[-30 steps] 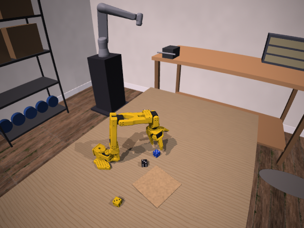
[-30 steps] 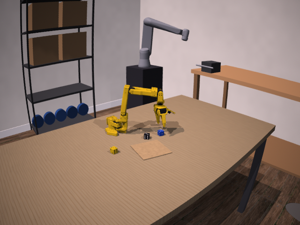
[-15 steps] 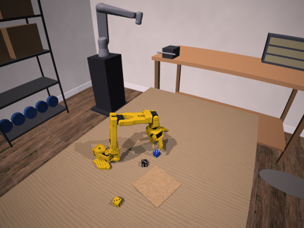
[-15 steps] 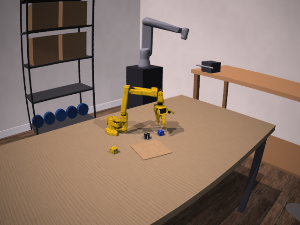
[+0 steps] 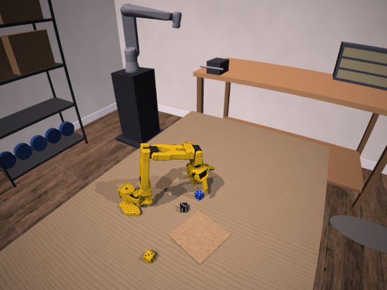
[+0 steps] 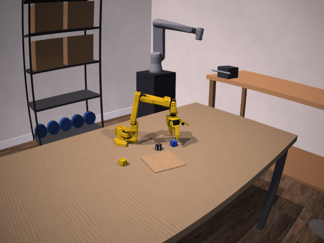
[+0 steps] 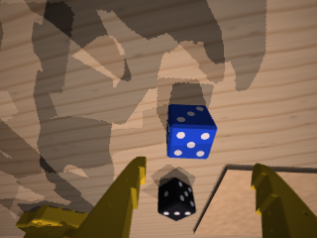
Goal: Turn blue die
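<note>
The blue die (image 5: 199, 194) lies on the wooden table, off the mat, a short way behind the mat's far corner. It also shows in the exterior view (image 6: 173, 143) and in the wrist view (image 7: 190, 130), where one face has five pips and the adjoining face three. The black die (image 5: 184, 207) (image 6: 158, 147) (image 7: 176, 198) lies on the table just left of the blue die, close to the mat's edge. The tan mat (image 5: 199, 235) (image 6: 163, 161) lies flat with nothing on it. My gripper (image 5: 199, 186) (image 6: 174, 135) (image 7: 198, 169) hovers just above the blue die, partly open and empty.
A yellow die (image 5: 149, 256) (image 6: 122, 162) lies on the table left of the mat's near corner. The arm's base (image 5: 134, 199) stands to the left of the dice. A grey robot arm on a black pedestal (image 5: 135, 103), a shelf and a side table stand beyond the table.
</note>
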Robot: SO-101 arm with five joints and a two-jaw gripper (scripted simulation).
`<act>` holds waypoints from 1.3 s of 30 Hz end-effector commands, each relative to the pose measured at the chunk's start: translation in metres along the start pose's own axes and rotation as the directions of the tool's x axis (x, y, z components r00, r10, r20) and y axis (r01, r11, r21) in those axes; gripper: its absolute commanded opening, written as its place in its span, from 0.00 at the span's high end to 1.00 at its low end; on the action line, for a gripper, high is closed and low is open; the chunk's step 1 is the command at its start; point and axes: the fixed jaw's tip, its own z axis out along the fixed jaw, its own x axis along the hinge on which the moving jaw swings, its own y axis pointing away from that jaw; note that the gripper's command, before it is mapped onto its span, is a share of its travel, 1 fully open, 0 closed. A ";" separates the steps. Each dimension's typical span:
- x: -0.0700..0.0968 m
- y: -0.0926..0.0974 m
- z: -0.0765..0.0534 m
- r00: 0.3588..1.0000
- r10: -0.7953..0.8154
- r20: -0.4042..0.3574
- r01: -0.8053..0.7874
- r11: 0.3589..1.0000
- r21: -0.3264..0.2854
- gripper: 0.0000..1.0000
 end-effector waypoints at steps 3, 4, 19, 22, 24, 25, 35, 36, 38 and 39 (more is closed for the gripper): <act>-0.008 -0.003 0.000 0.998 -0.010 0.061 0.008 0.999 0.034 0.69; -0.008 -0.003 0.002 0.998 -0.010 0.061 0.008 0.999 0.034 0.69; -0.008 -0.003 0.018 0.998 -0.010 0.061 0.008 0.999 0.034 0.69; -0.008 -0.003 0.019 0.998 -0.010 0.061 0.008 0.999 0.034 0.69; -0.008 -0.003 0.019 0.998 -0.010 0.061 0.008 0.999 0.034 0.69; -0.008 -0.003 0.019 0.998 -0.010 0.061 0.008 0.999 0.034 0.69; -0.008 -0.003 0.019 0.998 -0.010 0.061 0.008 0.999 0.034 0.69; -0.008 -0.004 0.019 0.998 -0.010 0.061 0.008 0.999 0.034 0.69; -0.008 -0.004 0.019 0.998 -0.010 0.061 0.008 0.999 0.034 0.70; -0.008 -0.004 0.019 0.998 -0.010 0.061 0.008 0.999 0.034 0.70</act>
